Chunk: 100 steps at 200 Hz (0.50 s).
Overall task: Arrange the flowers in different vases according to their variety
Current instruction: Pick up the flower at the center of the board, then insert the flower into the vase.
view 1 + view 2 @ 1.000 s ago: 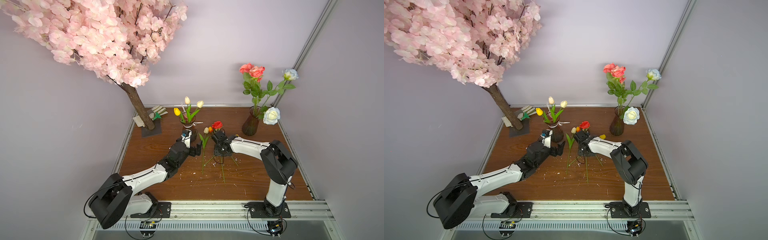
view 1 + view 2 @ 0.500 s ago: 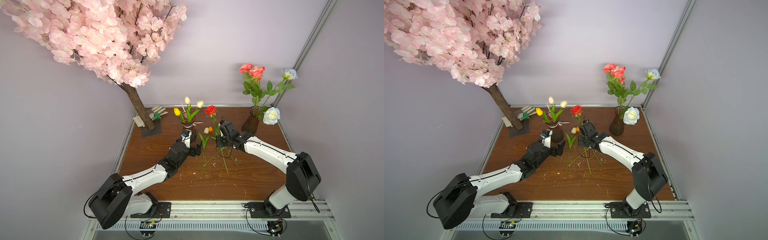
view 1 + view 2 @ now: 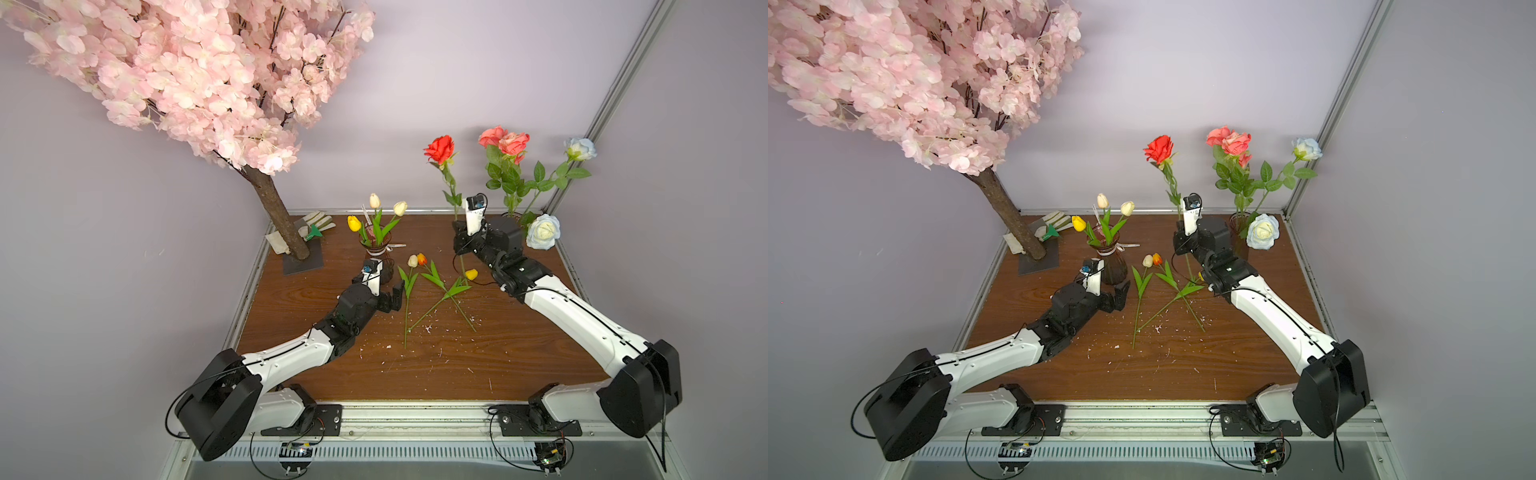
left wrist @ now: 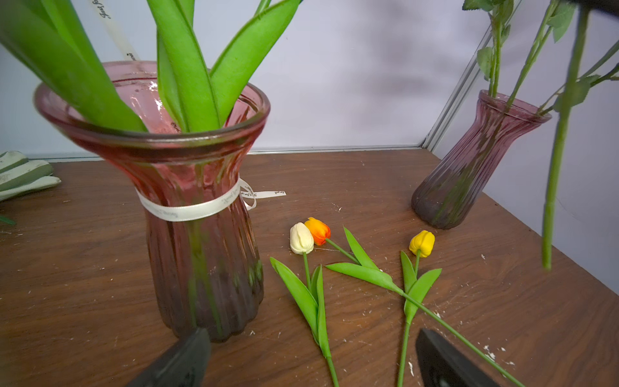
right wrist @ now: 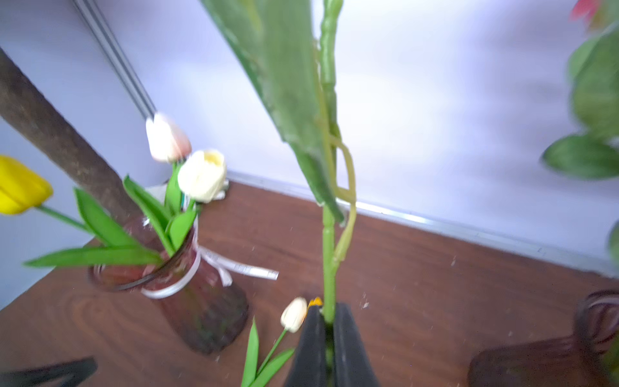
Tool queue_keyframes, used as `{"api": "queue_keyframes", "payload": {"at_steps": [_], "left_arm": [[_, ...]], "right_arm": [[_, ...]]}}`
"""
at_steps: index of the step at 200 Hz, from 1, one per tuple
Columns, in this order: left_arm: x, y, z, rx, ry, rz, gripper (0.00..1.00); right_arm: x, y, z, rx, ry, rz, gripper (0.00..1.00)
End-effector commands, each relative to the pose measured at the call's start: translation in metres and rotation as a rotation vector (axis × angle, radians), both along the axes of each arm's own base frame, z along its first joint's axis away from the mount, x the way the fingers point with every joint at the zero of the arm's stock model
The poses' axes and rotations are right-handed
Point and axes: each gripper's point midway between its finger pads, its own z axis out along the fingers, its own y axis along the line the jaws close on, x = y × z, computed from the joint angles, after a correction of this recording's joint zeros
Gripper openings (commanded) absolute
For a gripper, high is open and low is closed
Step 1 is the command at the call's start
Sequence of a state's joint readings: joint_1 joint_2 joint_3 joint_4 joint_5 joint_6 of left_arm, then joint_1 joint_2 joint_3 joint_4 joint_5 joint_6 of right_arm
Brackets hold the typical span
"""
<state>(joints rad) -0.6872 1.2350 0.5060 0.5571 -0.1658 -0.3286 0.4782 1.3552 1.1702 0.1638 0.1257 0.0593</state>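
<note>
At the left we see the left claw low over the bench, its fingers spread as wide as they go and holding nothing. One finger sits at the foot of the ribbon vase; we cannot tell whether it touches. That vase carries three standing tulips. Three loose tulips lie on the bench between the arms, two stems crossing. Further right, the right claw is clamped tight on the stem of the red rose, which it holds upright with the cut end clear of the bench. Just beyond stands the plain vase, holding coral and white roses.
</note>
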Motion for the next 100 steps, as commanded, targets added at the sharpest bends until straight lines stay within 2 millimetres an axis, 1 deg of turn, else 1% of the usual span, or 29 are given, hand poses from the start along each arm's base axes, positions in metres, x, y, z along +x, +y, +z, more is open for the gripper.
{"api": "queue_keyframes", "payload": {"at_steps": [1,21,37,67,100], "left_arm": [[0.001,0.000,0.007,-0.003,-0.021,0.001,0.99],[0.001,-0.001,0.007,-0.004,-0.022,-0.001,0.99],[0.001,-0.001,0.007,-0.002,-0.023,0.000,0.99],[0.001,0.000,0.008,0.001,-0.026,0.003,0.99],[0.001,0.000,0.007,0.001,-0.025,0.002,0.99]], "right_arm": [[0.001,-0.027,0.081,0.041,-0.305,-0.071,0.00],[0.007,-0.041,0.108,0.038,-0.397,-0.125,0.00],[0.013,-0.049,0.122,0.019,-0.447,-0.161,0.00],[0.031,-0.063,0.134,-0.023,-0.485,-0.213,0.00],[0.053,-0.075,0.136,-0.056,-0.498,-0.231,0.00]]}}
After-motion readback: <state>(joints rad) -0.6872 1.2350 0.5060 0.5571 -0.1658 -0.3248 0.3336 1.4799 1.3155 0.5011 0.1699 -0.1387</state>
